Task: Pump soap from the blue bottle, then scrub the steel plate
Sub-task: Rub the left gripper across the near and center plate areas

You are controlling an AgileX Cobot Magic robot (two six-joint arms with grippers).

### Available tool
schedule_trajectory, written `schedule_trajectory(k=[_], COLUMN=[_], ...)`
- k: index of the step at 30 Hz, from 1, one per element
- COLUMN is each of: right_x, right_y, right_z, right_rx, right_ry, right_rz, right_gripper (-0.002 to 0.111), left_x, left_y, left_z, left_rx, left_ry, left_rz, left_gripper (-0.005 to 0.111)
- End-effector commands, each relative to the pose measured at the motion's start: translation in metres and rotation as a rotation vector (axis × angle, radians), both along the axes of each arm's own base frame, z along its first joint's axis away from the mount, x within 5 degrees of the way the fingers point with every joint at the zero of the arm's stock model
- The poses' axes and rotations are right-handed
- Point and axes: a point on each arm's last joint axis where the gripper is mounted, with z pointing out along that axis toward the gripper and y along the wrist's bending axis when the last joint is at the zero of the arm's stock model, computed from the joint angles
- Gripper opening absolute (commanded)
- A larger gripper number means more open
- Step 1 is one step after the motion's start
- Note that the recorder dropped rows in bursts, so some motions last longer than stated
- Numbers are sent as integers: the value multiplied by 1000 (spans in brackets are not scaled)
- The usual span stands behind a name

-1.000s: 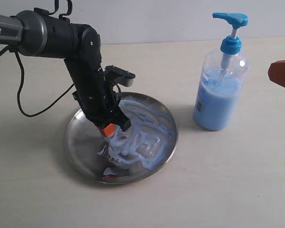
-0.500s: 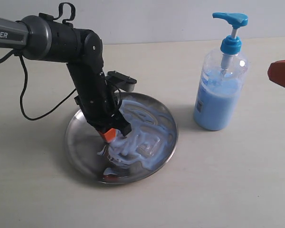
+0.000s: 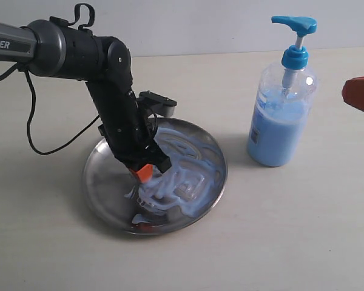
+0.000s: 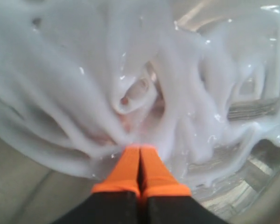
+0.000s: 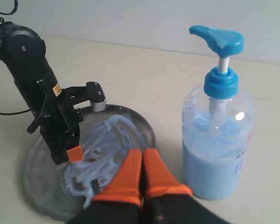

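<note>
Seeing left gripper (image 3: 145, 173) down inside the steel plate (image 3: 96, 182), orange fingertips (image 4: 126, 168) pressed flat together, nothing visible clamped between. Tips in the soap (image 3: 185, 179): pale blue, thick swirls and ridges smeared over the plate's middle and the side toward the blue bottle (image 3: 280, 115); bare metal on the plate's left part in the exterior view. Left arm (image 3: 79, 51) coming in from the upper left, wrist tilted steeply down, black cable (image 3: 29, 124) hanging in a loop from it over the table (image 3: 291, 236). Plate flat on the table, left of centre. Bottle upright to the right of the plate, near but not touching, more than half full of light blue liquid, blue pump head (image 3: 295, 24) raised on its stem, spout toward the plate side. Right gripper (image 5: 142, 156) off the plate, jaws shut tight, orange fingers touching along their length, empty; hanging above the table with plate and bottle both ahead, touching neither. Orange-red piece (image 3: 361, 96) at the right border of the exterior view, cut off by the frame; can't tell which part.
</note>
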Motion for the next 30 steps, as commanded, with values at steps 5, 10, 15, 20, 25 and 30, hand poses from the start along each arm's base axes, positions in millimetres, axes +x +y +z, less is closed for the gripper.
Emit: schedule_trajectory(k=[5,10,15,20,25,30], right_x=[0,0,0,0,0,0], right_y=[0,0,0,0,0,0], right_z=[1,1,1,1,1,2], right_rx=[1,1,1,1,1,-4], right_ry=[-8,-11,-11,-11,-11,-22], right_rz=[3,2,2,2,2,6], right_gripper=[0,0,0,0,0,0], left_x=[-7,-13,-22,-25,-22,-17], left_y=[-11,-22,-36,-41,-38,-33], left_z=[0,-3,-14,-20,-21,-10], left_rx=[-77,-85,-82,-82,-48,-9], left_ry=[35,32,36,23,-6,-74], left_rz=[4,-16,-43,-52,-54,-60], left_gripper=[0,0,0,0,0,0])
